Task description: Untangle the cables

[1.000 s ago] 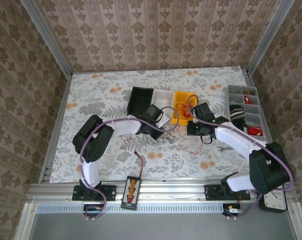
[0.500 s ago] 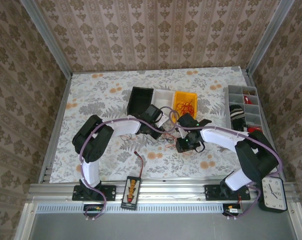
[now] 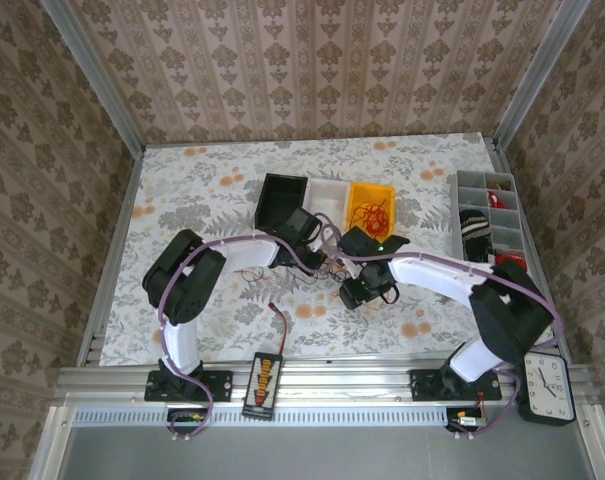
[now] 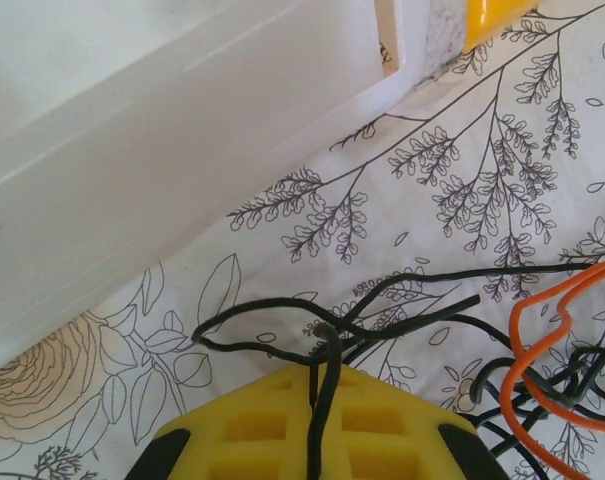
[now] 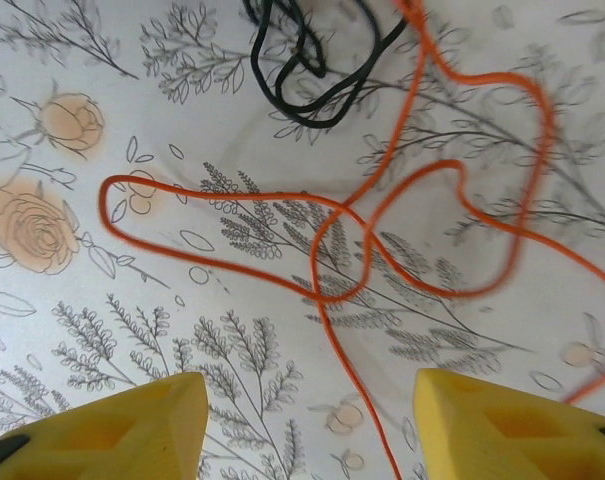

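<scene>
Looking down your left gripper (image 4: 317,385), you see its jaws pressed together on a dark cable (image 4: 325,395) that loops out over the bench (image 4: 462,120) beside the white bin (image 4: 132,150). Your right gripper (image 5: 307,390) has its jaws spread, the red cable (image 5: 317,297) lying loose on the bench between and ahead of them. Its far loops are blurred, and where either cable ends is cut off.

My bench (image 3: 202,180), spread with a pale floral cloth, fills the middle of the frame, boxed in on three sides by walls (image 3: 312,70) papered in beige damask, with aluminium posts (image 3: 92,75) slanting down the upper corners under even light.
</scene>
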`<state>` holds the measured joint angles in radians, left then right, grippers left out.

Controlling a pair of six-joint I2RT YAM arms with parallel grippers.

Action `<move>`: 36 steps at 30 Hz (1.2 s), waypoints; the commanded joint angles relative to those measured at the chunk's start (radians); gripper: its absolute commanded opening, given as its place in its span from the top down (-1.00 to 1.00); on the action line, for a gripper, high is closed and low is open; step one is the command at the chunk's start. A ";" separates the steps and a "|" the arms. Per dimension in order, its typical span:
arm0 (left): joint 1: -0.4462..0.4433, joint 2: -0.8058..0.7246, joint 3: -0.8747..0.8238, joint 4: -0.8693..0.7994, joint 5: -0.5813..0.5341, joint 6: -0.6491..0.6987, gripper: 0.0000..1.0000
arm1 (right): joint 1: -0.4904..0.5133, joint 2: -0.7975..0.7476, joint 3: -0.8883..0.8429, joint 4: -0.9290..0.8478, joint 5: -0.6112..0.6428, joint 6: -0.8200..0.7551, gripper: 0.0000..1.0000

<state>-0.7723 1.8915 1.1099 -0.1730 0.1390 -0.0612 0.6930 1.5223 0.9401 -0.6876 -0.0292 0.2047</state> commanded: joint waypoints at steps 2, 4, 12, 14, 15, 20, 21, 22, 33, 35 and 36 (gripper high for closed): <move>0.027 -0.006 -0.035 -0.028 -0.018 -0.025 1.00 | 0.010 -0.122 -0.038 0.008 0.099 -0.012 -0.30; 0.029 -0.006 -0.035 -0.027 -0.016 -0.022 1.00 | -0.004 -0.124 -0.041 0.024 0.082 -0.013 -0.42; 0.028 -0.009 -0.032 -0.027 -0.017 -0.040 1.00 | -0.028 0.055 0.045 0.069 0.032 -0.024 -0.53; 0.027 -0.012 -0.036 -0.026 -0.015 -0.044 1.00 | -0.032 0.096 0.059 0.083 0.053 -0.016 -0.53; 0.027 -0.014 -0.038 -0.025 -0.013 -0.046 1.00 | -0.038 0.113 0.067 0.089 0.045 -0.013 -0.53; 0.027 -0.012 -0.039 -0.023 -0.012 -0.055 1.00 | -0.038 0.184 0.094 0.109 0.029 -0.017 -0.51; 0.028 -0.011 -0.038 -0.025 -0.010 -0.054 1.00 | -0.038 0.201 0.102 0.105 0.029 -0.018 -0.49; 0.028 -0.011 -0.038 -0.026 -0.010 -0.055 1.00 | -0.038 0.217 0.103 0.105 0.027 -0.013 -0.47; 0.028 -0.024 -0.042 -0.031 -0.022 -0.058 1.00 | -0.024 0.357 0.124 0.097 0.025 0.015 0.44; 0.029 -0.030 -0.044 -0.031 -0.025 -0.058 1.00 | -0.026 0.354 0.119 0.103 0.040 0.023 0.68; 0.030 -0.033 -0.048 -0.029 -0.029 -0.060 1.00 | -0.029 0.343 0.110 0.114 0.052 0.027 0.78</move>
<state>-0.7368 1.8835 1.0927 -0.1528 0.1528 -0.1474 0.6502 1.7954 1.0824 -0.6052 0.0624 0.2207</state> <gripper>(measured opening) 0.049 0.133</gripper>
